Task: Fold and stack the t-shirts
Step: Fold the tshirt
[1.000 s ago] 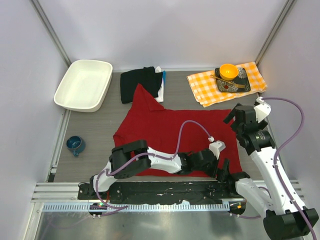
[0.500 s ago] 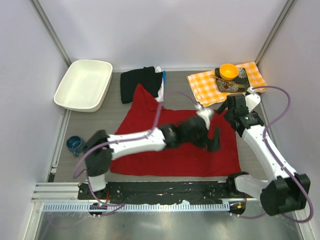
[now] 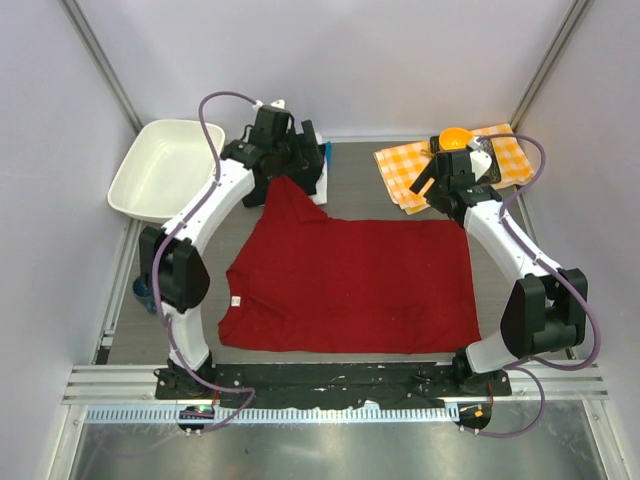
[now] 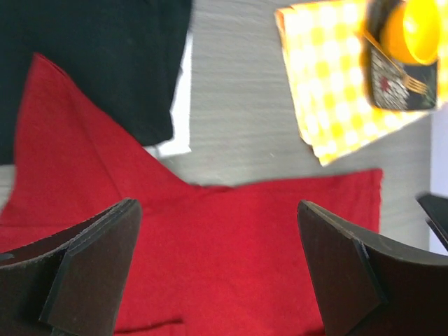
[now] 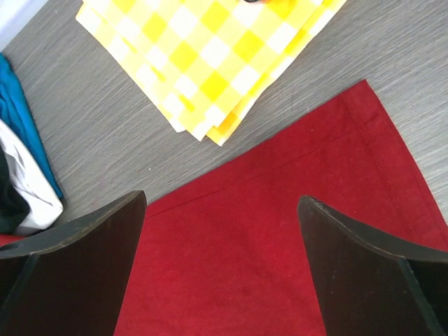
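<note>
Your grey wood-grain bench carries the red t-shirt spread flat across its middle, soft and matte, one sleeve pointing far-left. A folded black t-shirt over a white one lies at the far edge, touching that sleeve. The left gripper and right gripper hover above the red shirt's far corners, jaws apart, empty.

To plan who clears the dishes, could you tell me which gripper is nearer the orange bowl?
Right. The right gripper hovers just beside the orange bowl; the left gripper is far off, above the black shirt.
</note>
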